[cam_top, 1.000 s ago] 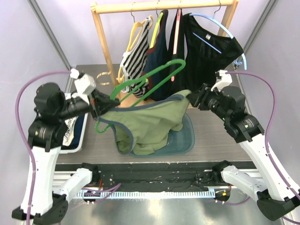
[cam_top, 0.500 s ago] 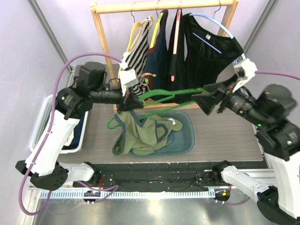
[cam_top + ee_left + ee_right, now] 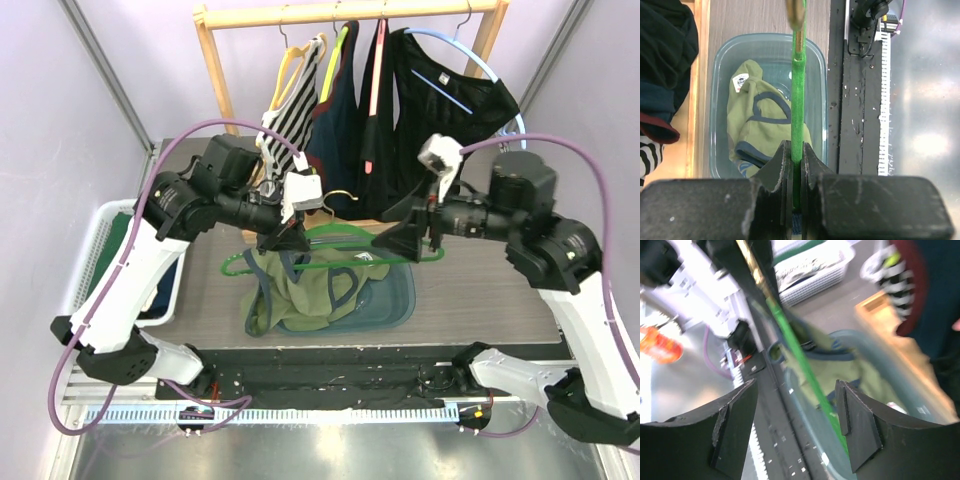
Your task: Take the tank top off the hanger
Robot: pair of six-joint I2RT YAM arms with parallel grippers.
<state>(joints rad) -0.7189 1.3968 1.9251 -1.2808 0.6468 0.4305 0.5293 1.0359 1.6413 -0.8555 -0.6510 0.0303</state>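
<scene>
- The translucent blue plastic tub (image 3: pixel 408 296) sits below the hanger, so the garment can be dropped straight in.
- The olive-green tank top with navy trim (image 3: pixel 760 125) still hangs on the hanger's left end, over the tub.
- The green hanger with a brass-coloured hook (image 3: pixel 797 110) is best lifted level and shaken clear.
- The left gripper (image 3: pixel 796 150) is pinched on the hanger; the right gripper (image 3: pixel 796 385) is spread wide, holding nothing.

I'd call this a lab cell; plain panels (image 3: pixel 60 140) and metal posts (image 3: pixel 106 75) flank the wooden rack (image 3: pixel 270 15) (cables (image 3: pixel 215 123) below it).

hanger (image 3: pixel 797 110) hook cut off at top; right wrist view blurred
</scene>
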